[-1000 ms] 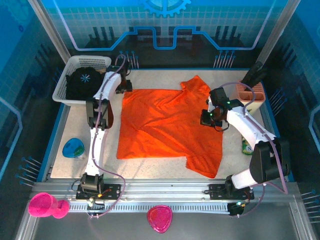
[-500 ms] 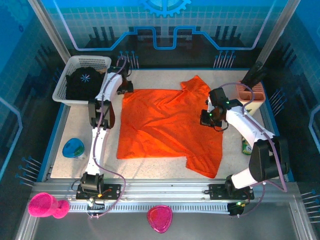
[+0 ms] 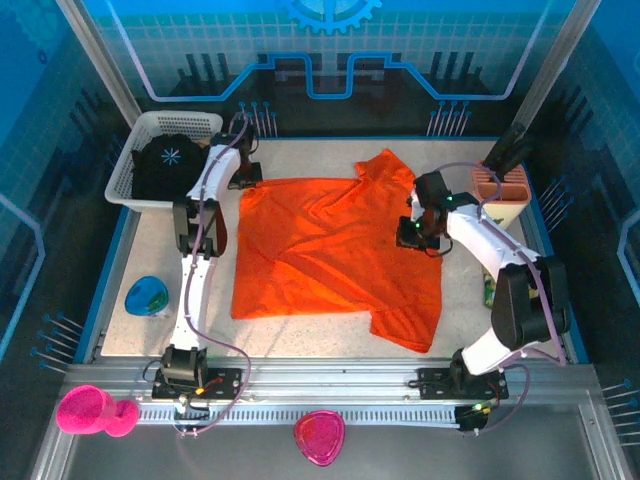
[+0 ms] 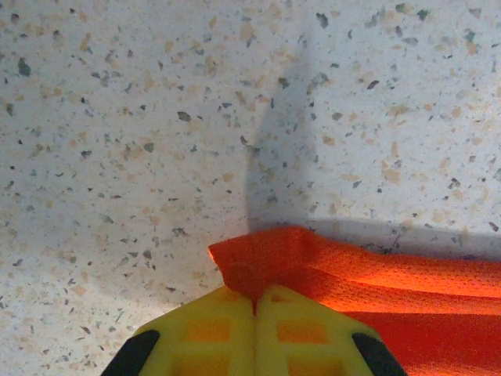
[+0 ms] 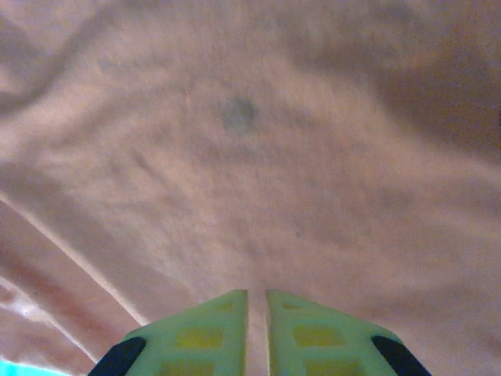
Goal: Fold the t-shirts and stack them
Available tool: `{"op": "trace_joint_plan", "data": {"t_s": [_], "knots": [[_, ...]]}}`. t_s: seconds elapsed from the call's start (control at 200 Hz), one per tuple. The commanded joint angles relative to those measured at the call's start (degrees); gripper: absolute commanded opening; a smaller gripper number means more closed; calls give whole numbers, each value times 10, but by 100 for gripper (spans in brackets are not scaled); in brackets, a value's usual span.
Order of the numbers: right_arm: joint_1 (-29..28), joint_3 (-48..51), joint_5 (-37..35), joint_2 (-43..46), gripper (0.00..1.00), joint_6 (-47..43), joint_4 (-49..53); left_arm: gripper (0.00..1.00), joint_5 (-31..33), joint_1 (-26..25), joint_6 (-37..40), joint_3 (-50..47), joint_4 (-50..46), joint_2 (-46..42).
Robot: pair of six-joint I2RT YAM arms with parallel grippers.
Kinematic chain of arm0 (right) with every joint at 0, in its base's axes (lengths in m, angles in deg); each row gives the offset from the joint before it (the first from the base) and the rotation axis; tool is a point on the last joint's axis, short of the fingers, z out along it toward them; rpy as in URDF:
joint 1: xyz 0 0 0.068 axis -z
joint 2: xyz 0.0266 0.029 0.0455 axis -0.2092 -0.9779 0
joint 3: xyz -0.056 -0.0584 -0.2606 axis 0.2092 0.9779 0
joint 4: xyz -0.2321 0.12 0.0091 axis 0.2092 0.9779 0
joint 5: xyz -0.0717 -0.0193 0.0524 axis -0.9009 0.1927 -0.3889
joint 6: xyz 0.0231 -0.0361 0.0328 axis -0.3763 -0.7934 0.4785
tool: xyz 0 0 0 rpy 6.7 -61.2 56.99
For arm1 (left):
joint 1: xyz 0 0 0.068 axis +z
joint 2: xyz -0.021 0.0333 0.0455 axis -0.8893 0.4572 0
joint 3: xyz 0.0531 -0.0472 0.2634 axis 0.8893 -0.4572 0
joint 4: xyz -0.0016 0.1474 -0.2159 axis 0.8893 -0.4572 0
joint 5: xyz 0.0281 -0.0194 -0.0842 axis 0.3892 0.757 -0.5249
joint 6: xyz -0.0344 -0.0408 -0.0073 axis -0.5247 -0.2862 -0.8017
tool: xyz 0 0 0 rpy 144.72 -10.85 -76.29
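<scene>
Orange t-shirt (image 3: pixel 330 250) corner in left hand's (image 4: pixel 254 301) grip

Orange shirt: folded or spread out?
Spread: the orange shirt lies open, wrinkled, on the table, no fold made; left gripper pinches one corner.

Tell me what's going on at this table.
Two robot arms are working on the orange t-shirt, which lies spread out on the table, not yet folded. The left pincer is shut on its far left corner. The right pincer sits low over the shirt's right side, fingers nearly together; a grip there can't be confirmed. The black t-shirt lies in the white basket.
</scene>
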Motion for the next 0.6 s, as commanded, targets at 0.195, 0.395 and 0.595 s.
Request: {"op": "trace_joint_plan", "data": {"t_s": [0.195, 0.395, 0.595], "knots": [[77, -235, 1, -170, 44, -80, 4, 0, -26, -26, 11, -116, 25, -127], [85, -459, -56, -370, 46, -126, 72, 0, -34, -30, 5, -168, 58, -196], [88, -659, -140, -525, 46, -179, 156, 0, -47, -30, 1, -177, 66, -189]]}}
